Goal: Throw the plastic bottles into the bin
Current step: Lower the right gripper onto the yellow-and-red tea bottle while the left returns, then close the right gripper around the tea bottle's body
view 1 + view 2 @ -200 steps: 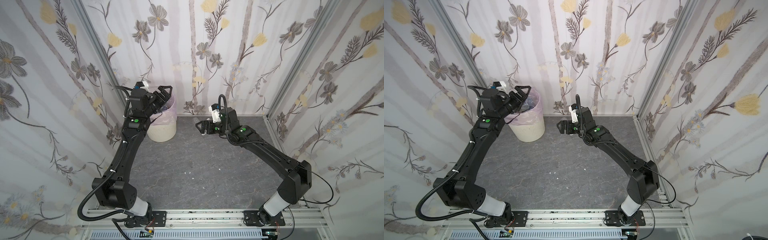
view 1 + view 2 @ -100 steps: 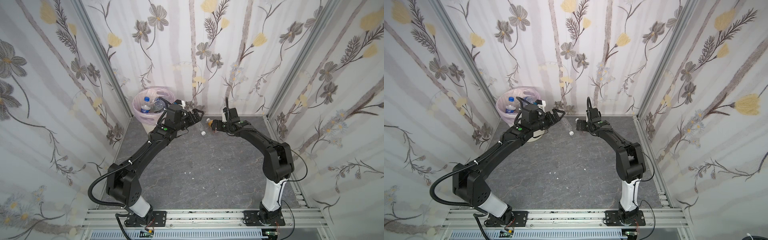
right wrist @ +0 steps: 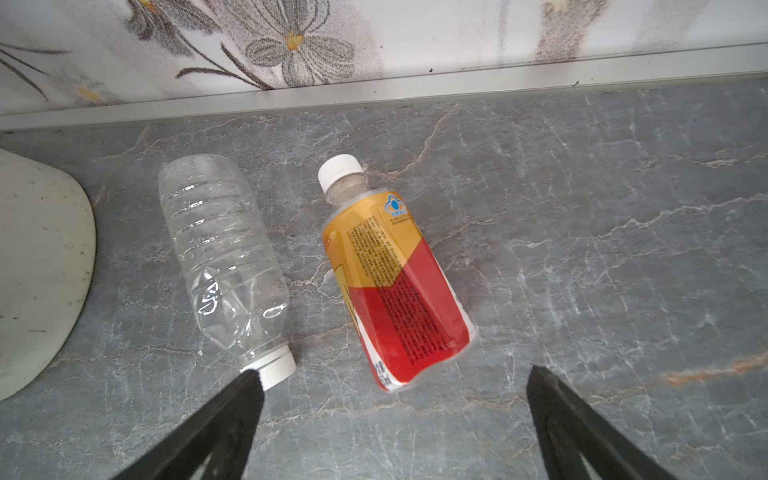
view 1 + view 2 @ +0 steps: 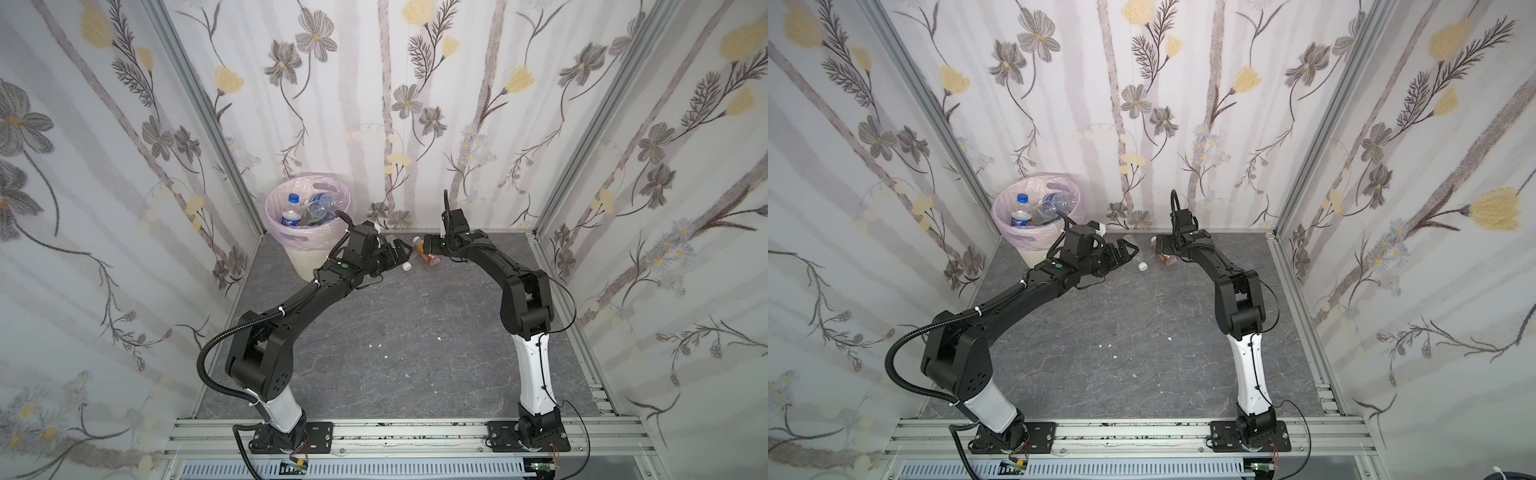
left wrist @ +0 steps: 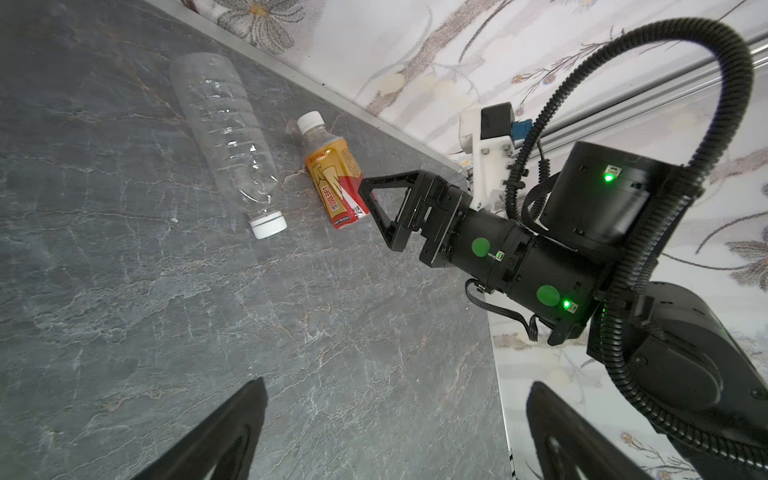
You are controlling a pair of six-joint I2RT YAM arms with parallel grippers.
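Grey veined surface (image 4: 395, 332) with two plastic bottles lying flat, upper centre in both top views, close to floral back wall (image 4: 374, 104). Clear bottle (image 5: 226, 137), white cap, no label, side by side with orange-red bottle (image 3: 395, 282), white cap. Small gap between them, caps pointing opposite ways. Cream bin (image 4: 301, 259) with pink bag (image 4: 276, 226), upright in back corner, upper left of centre in both top views, holding several blue-label bottles (image 4: 291, 217). Left claw (image 4: 1128, 255) spread wide, empty, low on the bin side of clear bottle, short of it in left wrist view. Right claw (image 3: 395, 374) spread wide, empty, tips either side of orange-red bottle's base end in right wrist view. One fingertip (image 3: 249, 386) overlapping clear bottle's cap there, contact not clear. Claws facing each other across the two bottles.
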